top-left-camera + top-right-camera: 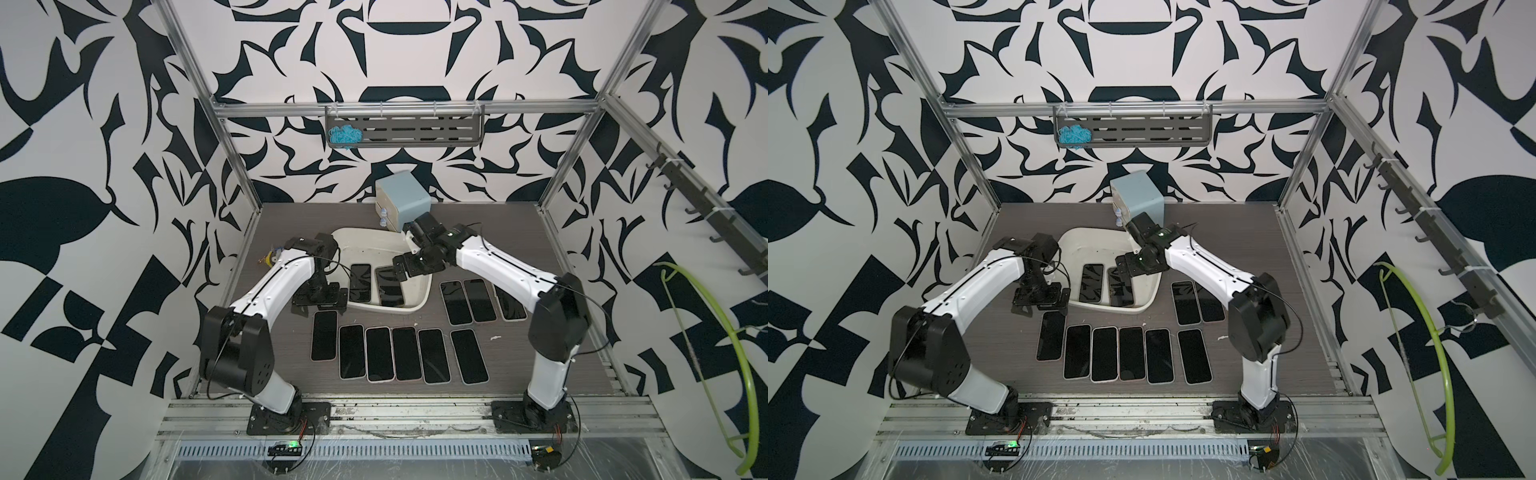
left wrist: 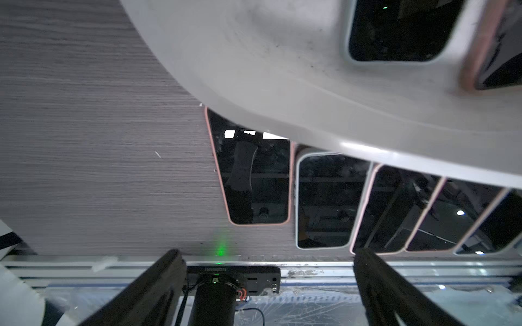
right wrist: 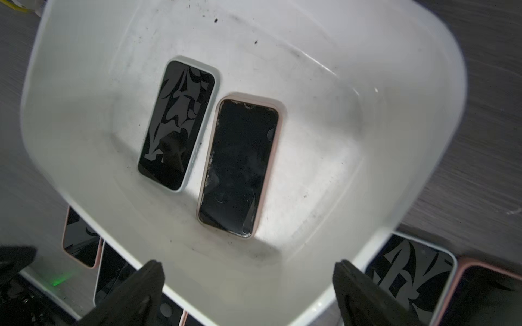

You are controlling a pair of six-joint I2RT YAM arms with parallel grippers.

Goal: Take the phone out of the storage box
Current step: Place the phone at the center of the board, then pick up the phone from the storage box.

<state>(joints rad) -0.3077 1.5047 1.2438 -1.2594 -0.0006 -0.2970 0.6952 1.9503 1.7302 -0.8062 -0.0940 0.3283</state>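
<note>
Both top views look steeply down from high at the front toward the back wall [image 1: 382, 62], storage box [image 1: 365, 245] mid-frame — nearly one scene, shifted sideways. The left wrist camera hangs close over table [image 2: 99, 141] and box rim; the right looks close into the box — both catch its two phones [image 3: 240, 169].

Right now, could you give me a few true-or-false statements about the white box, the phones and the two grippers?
1. Two phones lie in the storage box. True: a blue-cased phone and a pink-cased phone.
2. Those two phones are stacked. False: they lie flat, side by side.
3. The right gripper is shut on a phone. False: it is open and empty above the box.
4. The left gripper is open and empty. True.
5. No phone lies on the table outside the box. False: many do, among them a row in front of the box.
</note>
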